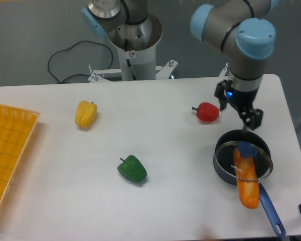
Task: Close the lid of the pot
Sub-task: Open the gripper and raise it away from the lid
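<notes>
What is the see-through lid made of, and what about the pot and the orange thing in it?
The lid looks like clear glass with a thin shiny metal rim and a blue knob, probably plastic. The pot seems dark coated metal with a blue handle. The orange thing looks like smooth, glossy plastic toy food, though that is a guess.

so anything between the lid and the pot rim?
Yes. An orange vegetable lies across the pot, sticking out over its near rim along the handle. The lid rests over it; whether it seats flat, I can't tell.
</notes>
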